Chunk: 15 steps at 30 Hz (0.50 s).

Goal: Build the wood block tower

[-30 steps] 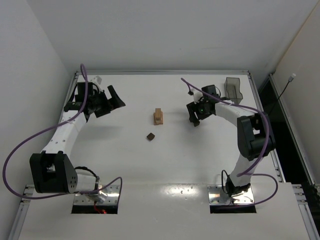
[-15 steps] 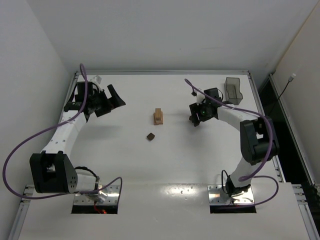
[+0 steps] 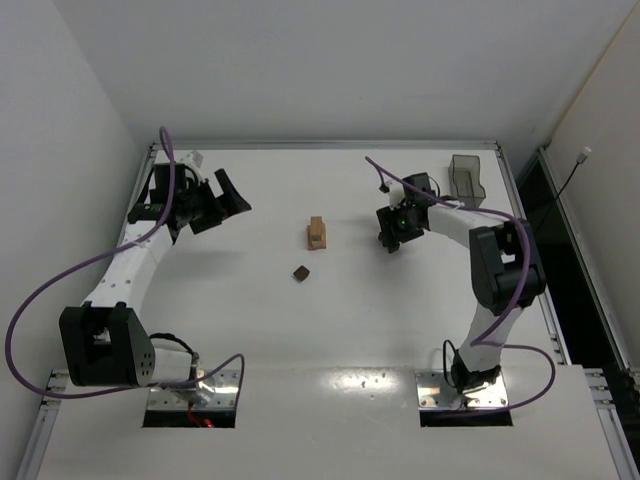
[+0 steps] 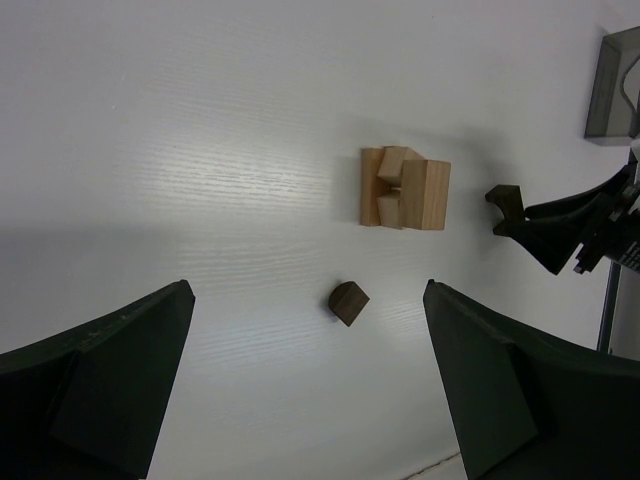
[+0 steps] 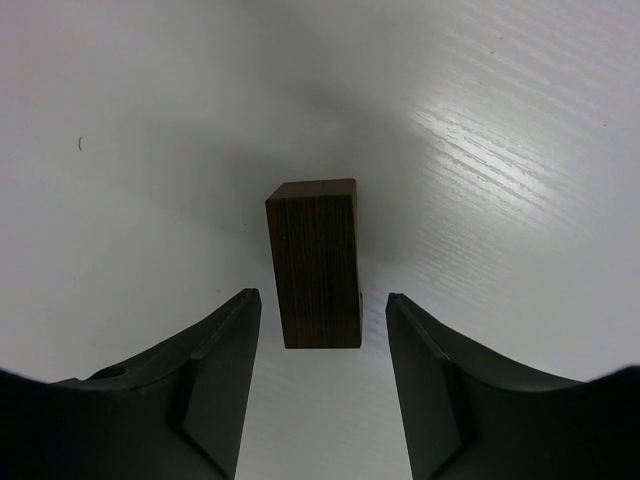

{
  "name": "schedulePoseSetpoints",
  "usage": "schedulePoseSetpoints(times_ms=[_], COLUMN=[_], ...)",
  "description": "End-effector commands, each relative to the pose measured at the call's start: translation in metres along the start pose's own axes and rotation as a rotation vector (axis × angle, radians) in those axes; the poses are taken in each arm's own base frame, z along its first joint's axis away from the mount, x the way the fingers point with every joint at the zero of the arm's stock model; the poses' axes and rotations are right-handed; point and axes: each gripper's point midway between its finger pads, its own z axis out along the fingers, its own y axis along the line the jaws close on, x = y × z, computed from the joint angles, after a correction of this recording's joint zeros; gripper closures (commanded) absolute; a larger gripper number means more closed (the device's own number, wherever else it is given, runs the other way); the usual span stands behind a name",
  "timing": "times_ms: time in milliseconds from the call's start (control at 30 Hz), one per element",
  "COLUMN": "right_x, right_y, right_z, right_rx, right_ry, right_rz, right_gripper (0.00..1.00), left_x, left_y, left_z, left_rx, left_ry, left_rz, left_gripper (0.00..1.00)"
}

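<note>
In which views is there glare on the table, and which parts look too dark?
Right wrist view: glare brightens the table at the upper right; a soft shadow lies around the dark brown block. Left wrist view: a bright streak lies left of the tan block stack; the near fingers are dark, little detail. Top external view: even light, small reflections near the arm bases.

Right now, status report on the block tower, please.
Left gripper: jaws wide open. Right gripper: jaws open astride dark block. Wood block tower low, small dark piece loose nearby. Nothing blocking.
</note>
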Motion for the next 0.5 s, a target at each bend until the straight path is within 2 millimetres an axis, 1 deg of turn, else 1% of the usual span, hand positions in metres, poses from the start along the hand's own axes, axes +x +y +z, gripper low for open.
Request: schedulePoseSetpoints(times_ms=[0, 100, 133, 267, 367, 400, 467], right_x=[-0.022, -0.017, -0.02, -0.02, -0.017, -0.017, -0.017], right_y=[-0.005, -0.007, -0.007, -0.008, -0.008, -0.004, -0.004], right_z=[-0.004, 0.001, -0.001, 0.003, 0.005, 0.006, 0.007], right_rx=[0.015, 0.02, 0.021, 0.019, 0.031, 0.027, 0.026], right_ry=[-0.041, -0.017, -0.017, -0.005, 0.019, 0.02, 0.027], right_rz=[0.01, 0.015, 0.015, 0.017, 0.012, 0.005, 0.006], right_gripper=[0.5, 0.51, 0.51, 0.57, 0.62, 0.62, 0.62], left_x=[-0.007, -0.007, -0.007, -0.007, -0.007, -0.007, -0.007], left_y=[-0.001, -0.001, -0.001, -0.001, -0.001, -0.001, -0.001], left_z=[0.0, 0.0, 0.0, 0.0, 0.0, 0.0, 0.0], left_rx=[0.015, 0.015, 0.015, 0.015, 0.015, 0.015, 0.015], left_ry=[-0.025, -0.025, -0.025, -0.025, -0.025, -0.025, -0.025], left_rz=[-0.007, -0.007, -0.007, -0.007, -0.007, -0.007, -0.007], left_gripper=[0.01, 0.01, 0.01, 0.01, 0.01, 0.01, 0.01])
